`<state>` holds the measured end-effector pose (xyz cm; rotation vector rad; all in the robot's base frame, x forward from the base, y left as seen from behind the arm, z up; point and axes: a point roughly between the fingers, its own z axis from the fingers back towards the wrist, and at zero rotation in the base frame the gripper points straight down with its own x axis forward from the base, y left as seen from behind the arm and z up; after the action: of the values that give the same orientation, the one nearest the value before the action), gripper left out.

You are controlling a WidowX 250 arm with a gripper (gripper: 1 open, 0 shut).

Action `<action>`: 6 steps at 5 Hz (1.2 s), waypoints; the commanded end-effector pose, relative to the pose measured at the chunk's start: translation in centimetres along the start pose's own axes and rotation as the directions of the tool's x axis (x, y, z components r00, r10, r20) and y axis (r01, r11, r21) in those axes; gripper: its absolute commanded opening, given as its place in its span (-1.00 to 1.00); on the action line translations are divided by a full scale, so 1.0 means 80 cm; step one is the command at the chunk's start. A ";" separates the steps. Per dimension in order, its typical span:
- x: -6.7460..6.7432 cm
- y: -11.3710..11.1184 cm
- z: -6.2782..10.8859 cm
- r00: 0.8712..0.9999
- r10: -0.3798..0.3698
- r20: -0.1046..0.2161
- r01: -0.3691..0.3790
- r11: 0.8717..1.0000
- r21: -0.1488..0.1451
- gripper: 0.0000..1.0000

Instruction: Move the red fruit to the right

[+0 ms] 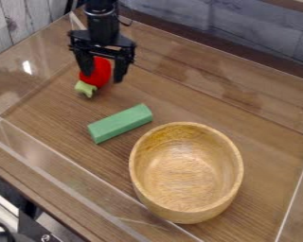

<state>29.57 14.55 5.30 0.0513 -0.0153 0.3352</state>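
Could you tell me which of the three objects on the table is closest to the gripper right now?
The red fruit: the open gripper straddles it at the back left, while the green block and wooden bowl lie well clear, nearer the camera.

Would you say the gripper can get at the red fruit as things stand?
Probably yes. The gripper hangs open directly over the red fruit, fingers on either side, with nothing between them. The green block and wooden bowl lie well clear.
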 end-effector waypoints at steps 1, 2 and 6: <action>0.009 -0.006 0.013 0.998 0.002 0.060 -0.002 1.000 0.003 1.00; 0.004 -0.018 0.007 0.998 0.003 0.056 -0.003 1.000 -0.001 1.00; 0.021 0.048 0.063 0.997 0.037 0.062 -0.035 0.999 -0.032 1.00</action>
<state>29.11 17.76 8.75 0.0068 -0.0255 0.3663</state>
